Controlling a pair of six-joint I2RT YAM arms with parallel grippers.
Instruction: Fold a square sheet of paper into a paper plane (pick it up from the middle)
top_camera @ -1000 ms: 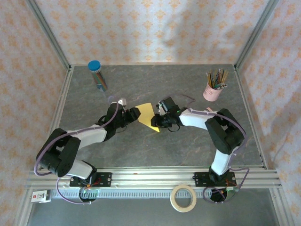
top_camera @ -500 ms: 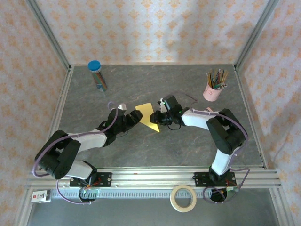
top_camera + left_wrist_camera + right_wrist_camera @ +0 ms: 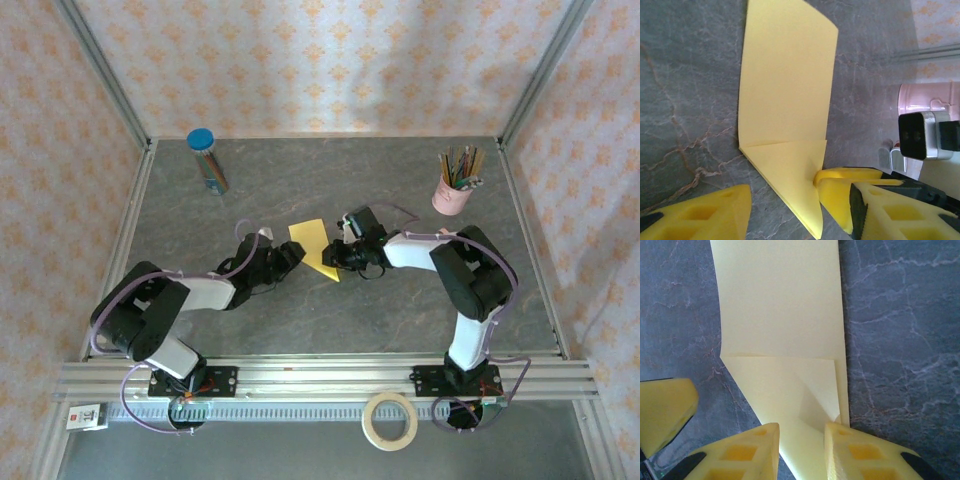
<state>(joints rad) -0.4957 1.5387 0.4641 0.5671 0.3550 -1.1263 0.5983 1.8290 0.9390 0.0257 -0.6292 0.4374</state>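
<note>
Folded yellow paper [image 3: 312,243] mid-table, pencil cup [image 3: 452,195] right, blue-capped tube [image 3: 208,162] left

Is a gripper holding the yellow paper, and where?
Nothing looks pinched. The right gripper stands open over the folded pointed end of the yellow paper, one finger touching it; the left gripper is open too.

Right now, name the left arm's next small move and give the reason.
Probably ease the left fingers onto the yellow paper beside its folded corner and press the crease. They stand open, one over the bare table just off the paper's edge, while the right fingers rest at the pointed end.
</note>
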